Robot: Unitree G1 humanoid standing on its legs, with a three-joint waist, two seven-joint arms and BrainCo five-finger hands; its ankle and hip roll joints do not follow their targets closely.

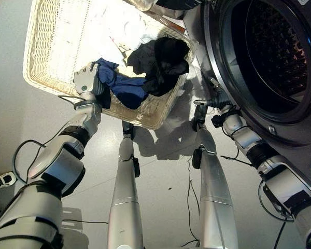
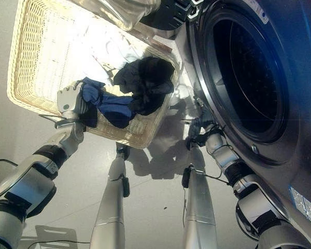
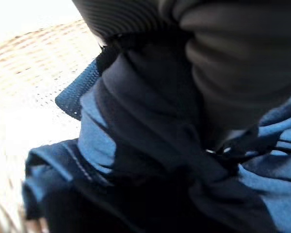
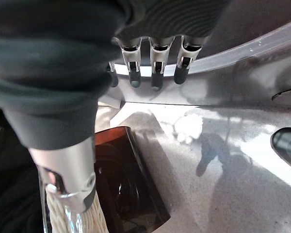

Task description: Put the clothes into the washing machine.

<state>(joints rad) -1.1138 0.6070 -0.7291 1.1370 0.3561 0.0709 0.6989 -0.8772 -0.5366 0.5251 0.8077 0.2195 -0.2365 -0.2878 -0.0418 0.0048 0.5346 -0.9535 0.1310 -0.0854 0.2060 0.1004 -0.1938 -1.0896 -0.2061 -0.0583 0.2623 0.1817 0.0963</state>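
A: Clothes (image 1: 145, 72): location?
B: In the wicker basket (image 1: 52, 46) beside the washer (image 1: 269, 57); blue and black pieces.
A: Left hand (image 1: 87, 79)?
B: At the basket rim on the blue cloth, grasping it.
A: Right hand (image 4: 153, 68)?
B: Fingers relaxed, holding nothing, below the drum.

eyes: head, downward, share basket (image 1: 46, 78) | wrists: very close

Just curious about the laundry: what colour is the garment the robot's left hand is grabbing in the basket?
Blue, darker in its folds; the blue garment at the left hand shows best in the left eye view.
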